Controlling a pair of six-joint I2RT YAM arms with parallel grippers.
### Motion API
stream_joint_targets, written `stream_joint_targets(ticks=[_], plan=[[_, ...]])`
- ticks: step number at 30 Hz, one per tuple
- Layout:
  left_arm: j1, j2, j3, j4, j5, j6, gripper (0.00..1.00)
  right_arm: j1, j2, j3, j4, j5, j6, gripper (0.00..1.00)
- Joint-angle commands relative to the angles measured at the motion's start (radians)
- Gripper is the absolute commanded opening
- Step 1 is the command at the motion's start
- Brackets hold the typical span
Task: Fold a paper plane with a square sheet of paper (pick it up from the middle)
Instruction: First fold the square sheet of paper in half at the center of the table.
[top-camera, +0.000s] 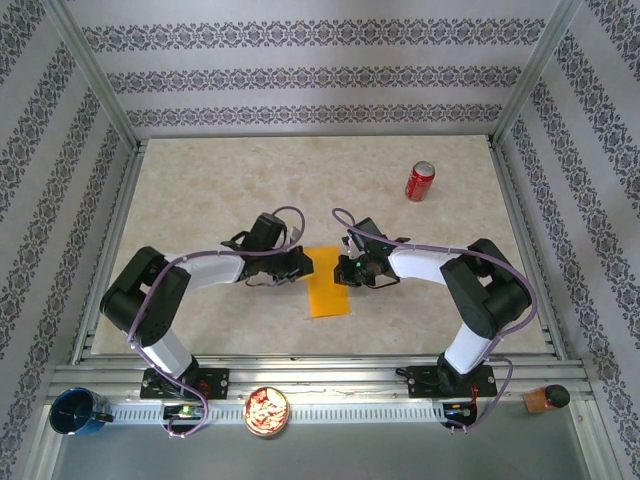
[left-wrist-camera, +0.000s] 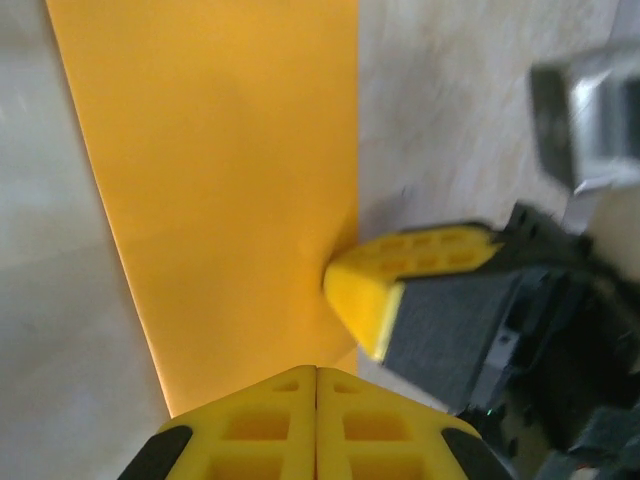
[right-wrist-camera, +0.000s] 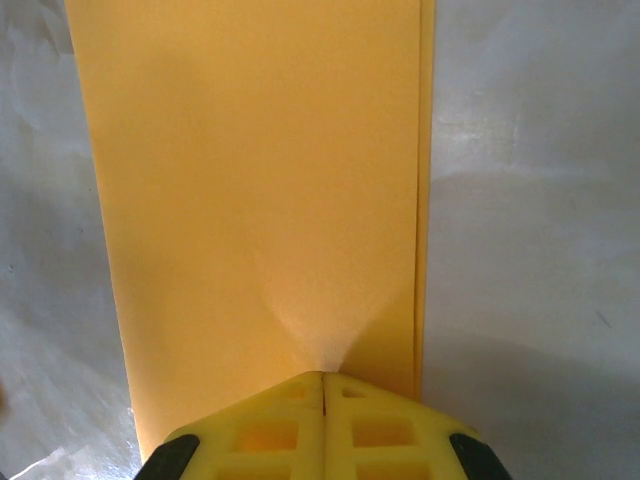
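Marbled beige bench (top-camera: 200, 200) is carrying the square sheet of paper (top-camera: 326, 284), lying flat at centre between both arms and already folded into a narrow two-layer strip. In the right wrist view the layers are sitting slightly offset along one long edge.

Handling, as I'm judging it: very light, thin and limp, creasing easily and sliding on the smooth top. Best taking it by a shallow pinch at mid-strip while the other tip is pinning it.

Fingers of the right gripper (right-wrist-camera: 324, 378) are closed together, tips pressing the paper, which is puckering there. Fingers of the left gripper (left-wrist-camera: 316, 372) are likewise closed, moving above the strip next to the right gripper. Farther out, the red soda can (top-camera: 419, 181) is standing well apart.
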Motion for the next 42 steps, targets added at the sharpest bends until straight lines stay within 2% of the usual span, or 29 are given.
stream_joint_targets(ticks=[1,6,12,19,24,28,31,35,42], plan=[[-0.052,0.014,-0.032,0.063,0.004,-0.041,0.07,-0.015,0.028,-0.047,-0.147,0.094,0.008,0.0],[-0.1,0.057,-0.102,0.188,0.008,-0.107,0.07,-0.013,0.028,-0.048,-0.148,0.095,0.01,0.0],[-0.128,0.047,-0.194,0.202,-0.013,-0.11,0.06,-0.015,0.031,-0.045,-0.147,0.098,0.013,0.0],[-0.149,-0.044,-0.272,0.129,-0.035,-0.061,0.07,-0.012,0.031,-0.046,-0.151,0.111,0.017,0.0],[-0.173,-0.138,-0.235,0.0,-0.089,-0.011,0.07,-0.01,0.029,-0.042,-0.155,0.112,0.014,0.0],[-0.174,-0.194,-0.21,0.054,-0.104,-0.068,0.08,-0.011,0.026,-0.044,-0.152,0.112,0.016,0.0],[-0.179,-0.153,-0.171,0.125,-0.077,-0.101,0.11,-0.01,0.025,-0.047,-0.151,0.114,0.019,0.0],[-0.2,-0.055,-0.108,0.137,-0.057,-0.097,0.11,-0.009,0.028,-0.047,-0.147,0.112,0.019,0.0],[-0.218,0.009,-0.175,0.185,-0.055,-0.122,0.1,-0.01,0.031,-0.043,-0.146,0.111,0.017,0.0]])
